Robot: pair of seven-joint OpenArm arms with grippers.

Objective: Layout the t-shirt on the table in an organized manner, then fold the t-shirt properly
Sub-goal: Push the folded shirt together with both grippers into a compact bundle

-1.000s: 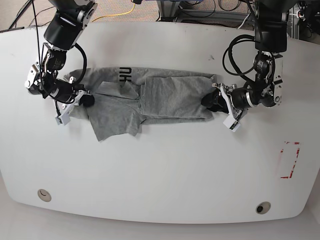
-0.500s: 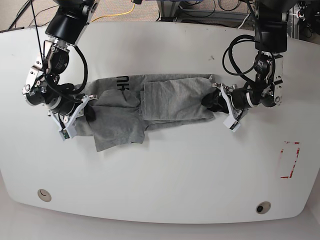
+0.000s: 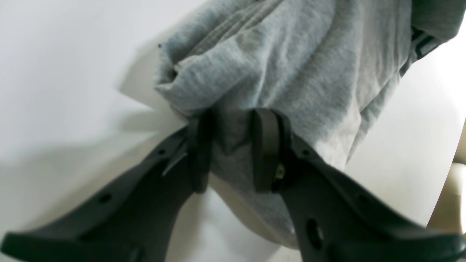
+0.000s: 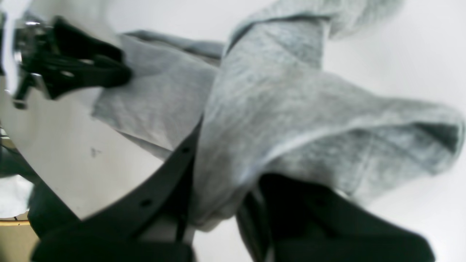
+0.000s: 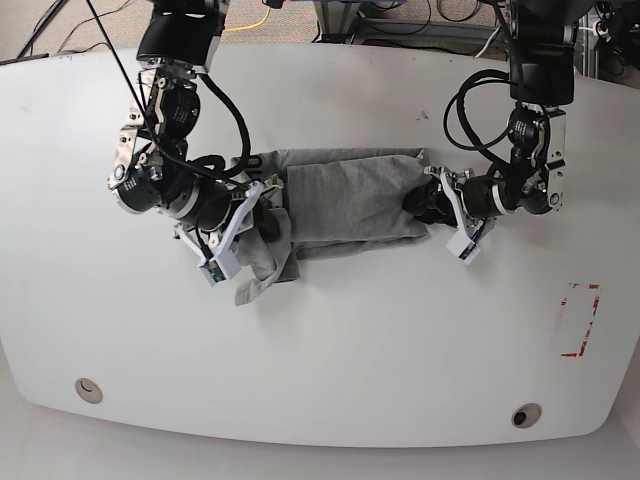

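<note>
The heather-grey t-shirt lies bunched across the middle of the white table. My right gripper, on the base view's left, is shut on the shirt's left end and holds it lifted; a flap hangs below it. In the right wrist view the cloth is pinched in that gripper. My left gripper is shut on the shirt's right edge, low at the table. In the left wrist view the cloth sits clamped in that gripper, and dark lettering shows at the shirt's far edge.
A red-taped rectangle mark is at the table's right. Two grommet holes sit near the front edge. Cables and equipment lie behind the table's far edge. The left gripper also shows in the right wrist view.
My right gripper has moved to the right toward the table's middle, carrying the shirt's left end with it, so the shirt is now shorter and bunched. The left gripper has stayed put.
</note>
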